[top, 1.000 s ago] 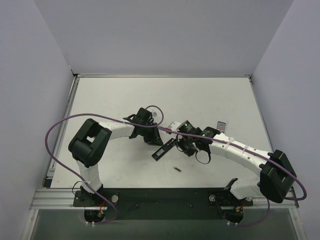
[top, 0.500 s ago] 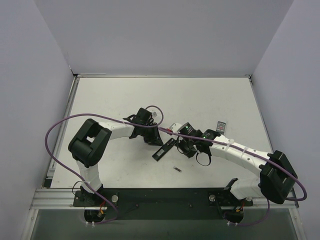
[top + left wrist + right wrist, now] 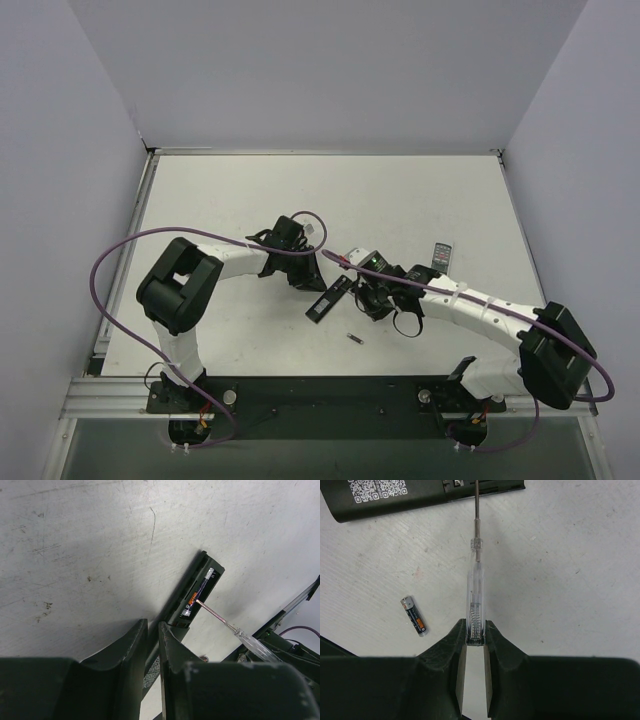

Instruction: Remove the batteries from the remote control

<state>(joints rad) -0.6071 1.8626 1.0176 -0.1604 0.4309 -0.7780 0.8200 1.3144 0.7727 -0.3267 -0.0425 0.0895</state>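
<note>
The black remote control (image 3: 328, 297) lies slantwise mid-table, its back face up with the battery bay open. My left gripper (image 3: 152, 625) is nearly shut against its long side. One battery (image 3: 191, 600) still sits in the open bay of the remote (image 3: 197, 582). My right gripper (image 3: 475, 630) is shut on a clear thin screwdriver (image 3: 475, 592), whose metal tip reaches into the bay at the remote's edge (image 3: 395, 495). Another battery (image 3: 414, 616) lies loose on the table, also seen from above (image 3: 354, 338).
A small dark flat oblong piece (image 3: 442, 253) lies just behind the right arm. The white table (image 3: 220, 190) is walled at the back and sides. Purple cables loop over both arms.
My right gripper with the screwdriver has shifted slightly toward the near edge. The remote and the loose battery have not moved.
</note>
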